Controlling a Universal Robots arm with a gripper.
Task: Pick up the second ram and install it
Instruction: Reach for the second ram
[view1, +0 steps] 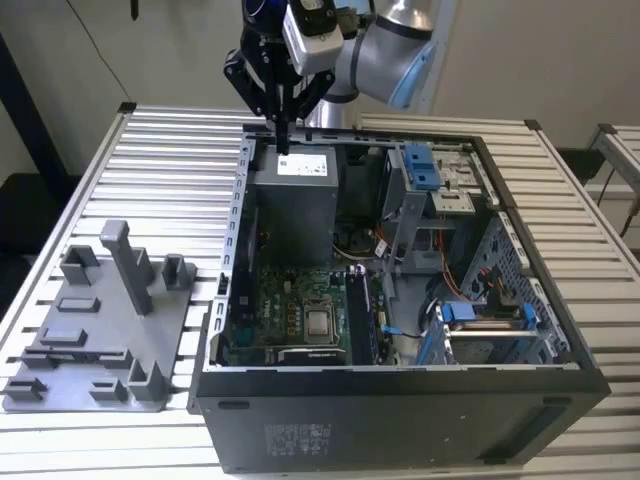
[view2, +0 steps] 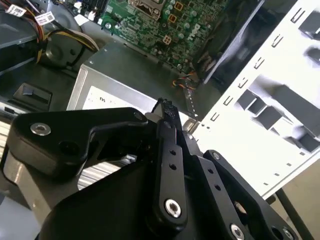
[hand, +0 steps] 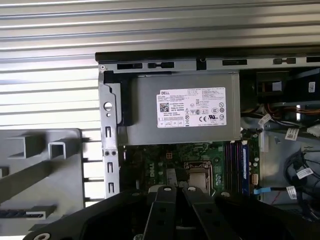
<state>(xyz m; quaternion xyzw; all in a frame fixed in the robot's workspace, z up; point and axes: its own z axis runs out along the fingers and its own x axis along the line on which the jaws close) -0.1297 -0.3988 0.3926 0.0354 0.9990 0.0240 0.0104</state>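
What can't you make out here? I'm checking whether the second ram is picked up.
Any ram in the gripper: too small in the exterior view, hidden by the gripper's black body in the first wrist view.
Memory slots: partly covered by that body in the first wrist view.
Grey holder tray: cut off by the edge there.

The case (view1: 400, 425) is open on top and can be entered from above. The way down is narrowed by the power supply (view1: 295, 205) under the claw (view1: 283, 146), by the drive cage (view1: 432, 190) and by loose cables (view1: 456, 290). Bare tabletop (view1: 170, 140) is found around the tray (view1: 105, 340).
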